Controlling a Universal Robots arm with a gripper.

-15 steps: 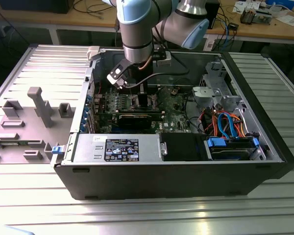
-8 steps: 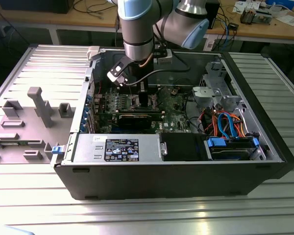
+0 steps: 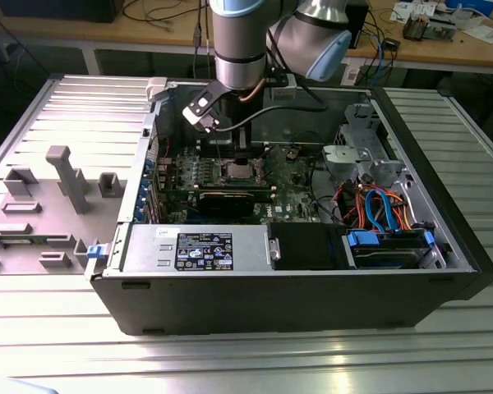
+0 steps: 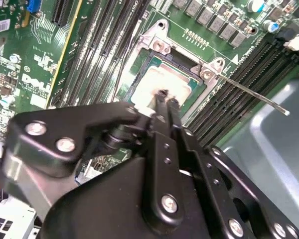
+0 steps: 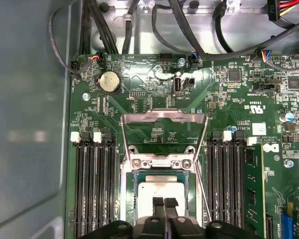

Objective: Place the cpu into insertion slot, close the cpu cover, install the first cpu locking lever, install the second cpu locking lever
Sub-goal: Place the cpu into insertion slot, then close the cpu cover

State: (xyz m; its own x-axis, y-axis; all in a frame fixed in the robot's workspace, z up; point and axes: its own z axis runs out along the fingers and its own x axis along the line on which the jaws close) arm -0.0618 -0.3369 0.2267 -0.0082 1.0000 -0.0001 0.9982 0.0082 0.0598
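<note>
A ribbed, silvery metal table (image 3: 230, 361) carries everything. An open black computer case (image 3: 296, 300) lies on its side across the middle. Just beside it, on the exterior view's left, rests a grey plastic moulding (image 3: 33, 222) with upright posts.

Comes down near vertical from the far side in the exterior view: arm (image 3: 240, 45) a grey column, blue-capped wrist joint (image 3: 322, 45) bulging to the exterior view's right. Points the black gripper (image 3: 241, 156) straight down. Sets the two slim fingers (image 5: 158, 204) side by side in both wrist views, pressed almost together, a hairline gap between. Spreads black linkage plates (image 4: 159, 164) with silver screws behind the tips.
</note>
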